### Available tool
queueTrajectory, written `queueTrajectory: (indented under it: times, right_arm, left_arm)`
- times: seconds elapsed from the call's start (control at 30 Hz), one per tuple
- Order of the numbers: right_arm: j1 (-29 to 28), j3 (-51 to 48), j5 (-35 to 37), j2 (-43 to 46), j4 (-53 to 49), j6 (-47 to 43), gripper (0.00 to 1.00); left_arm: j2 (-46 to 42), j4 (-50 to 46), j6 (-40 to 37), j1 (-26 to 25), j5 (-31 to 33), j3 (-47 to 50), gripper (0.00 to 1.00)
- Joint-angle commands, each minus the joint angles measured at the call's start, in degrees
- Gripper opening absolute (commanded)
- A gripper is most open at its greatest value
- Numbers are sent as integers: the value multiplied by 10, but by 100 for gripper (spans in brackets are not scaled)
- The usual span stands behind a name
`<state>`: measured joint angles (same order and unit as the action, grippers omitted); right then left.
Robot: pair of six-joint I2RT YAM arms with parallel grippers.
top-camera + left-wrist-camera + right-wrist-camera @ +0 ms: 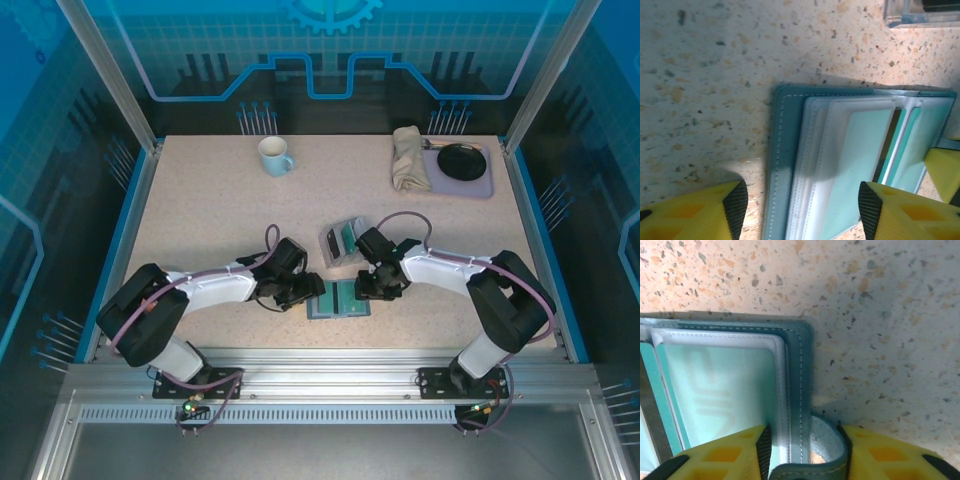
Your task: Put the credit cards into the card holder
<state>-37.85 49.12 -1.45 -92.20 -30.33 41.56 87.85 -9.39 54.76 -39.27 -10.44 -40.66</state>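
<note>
1. The left end effector (802, 207) has yellow ribbed fingers with black pads. Its jaws stand wide at the bottom of the left wrist view, one finger over bare counter (705, 75) and the other over the card holder's sleeves.
2. The right end effector (805, 455) has a middling gap. The holder's right edge and a curled strap (822, 440) lie between its pads. I cannot tell whether it grips them.
3. The card holder (777, 165) lies open and flat at the lower centre of the top view, between both end effectors. It is teal, leather-like, with pale stitching along the rim and frosted, translucent plastic sleeves inside.
4. The credit cards (860, 155) seen here are pale teal rectangles inside the sleeves. Faint pale marks show through one (720, 390), but they are unreadable.
5. The counter is beige, speckled stone-like laminate.
6. Just above the holder stands a grey card rack (338, 240) with teal cards.
7. Along the top edge: a pale mug (274, 155) at left, and at right a folded beige cloth (407, 158) beside a lilac tray (480, 185) bearing a black dish (461, 158).
</note>
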Motion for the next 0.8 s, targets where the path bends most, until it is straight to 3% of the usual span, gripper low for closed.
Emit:
queueTrajectory:
  times: [0.0,0.07,0.77]
  right_arm:
    - [-2,-15,-13,-10,5,6,37]
    - [-1,-16,-13,-10,7,6,36]
    - [7,-37,-32,-2,32,14,32]
  left_arm:
    - [8,40,7,-6,-35,7,59]
    - [3,36,9,-6,-30,7,56]
    - [-50,88,28,-7,-63,4,51]
